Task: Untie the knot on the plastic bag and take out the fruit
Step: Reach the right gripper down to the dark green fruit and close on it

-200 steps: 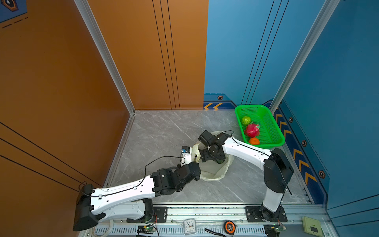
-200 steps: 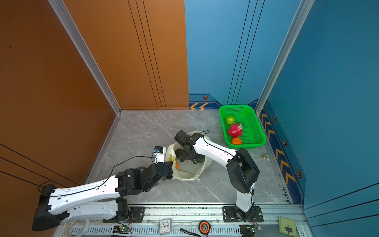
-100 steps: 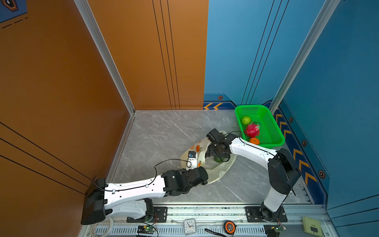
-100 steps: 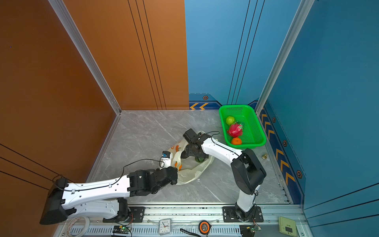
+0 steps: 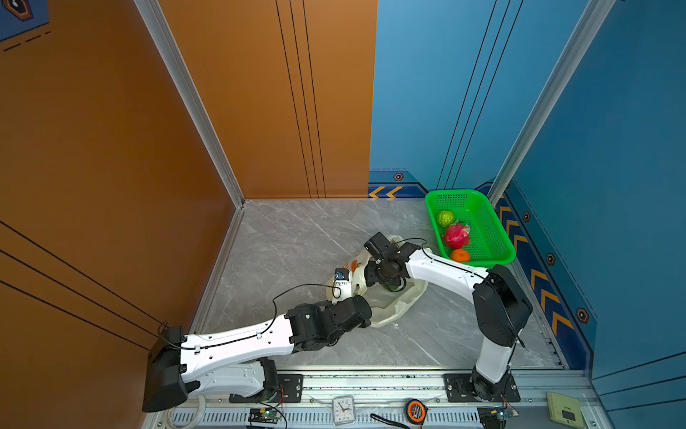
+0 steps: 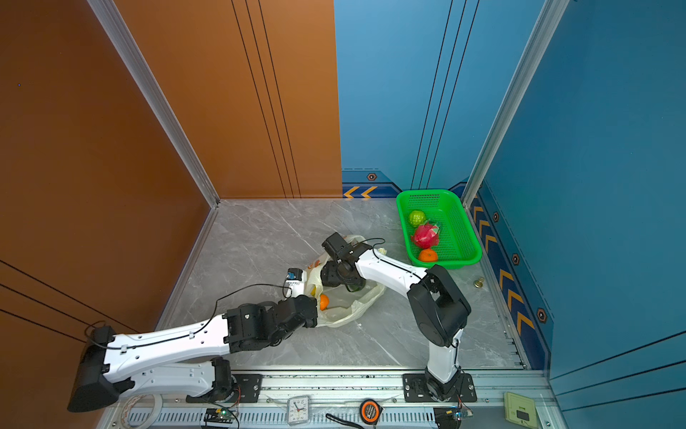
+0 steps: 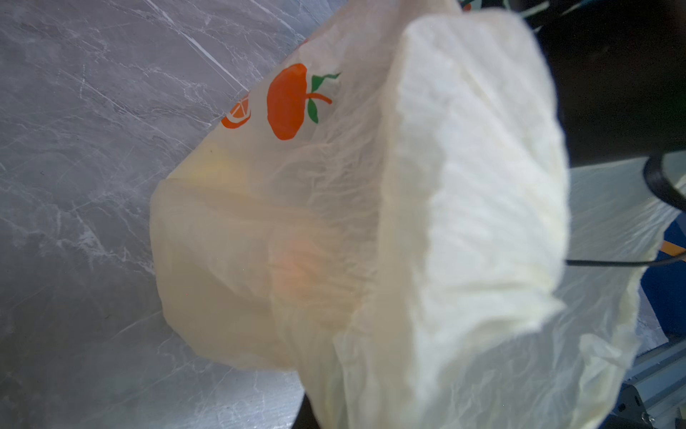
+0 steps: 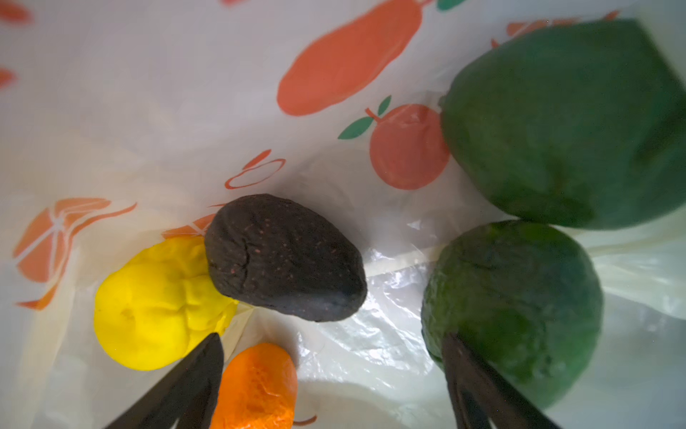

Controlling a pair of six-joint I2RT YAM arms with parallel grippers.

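Observation:
The cream-yellow plastic bag [image 5: 395,302] [image 6: 350,310] lies slack on the grey floor with its mouth open; no knot is in view. My left gripper [image 6: 313,295] is shut on the bag's edge [image 7: 445,193], and its jaws are hidden behind the plastic. My right gripper [image 8: 332,358] is open inside the bag. Around it lie fruit: a dark avocado [image 8: 282,260], a yellow fruit [image 8: 159,304], an orange [image 8: 256,386] beside one finger, and two green fruits [image 8: 519,297] [image 8: 568,122]. An orange [image 6: 323,301] shows at the bag's mouth in a top view.
A green basket [image 5: 430,208] [image 6: 402,208] at the back right holds a green fruit [image 5: 445,218], a dragon fruit [image 5: 456,236] and an orange [image 5: 460,255]. Walls close in on three sides. A clock [image 5: 343,408] and a tape measure [image 5: 415,410] lie on the front rail.
My left arm has sunk slightly with the bag's edge, and the bag has sagged from a rounded shape to a flatter one. My right gripper has stayed open in the bag.

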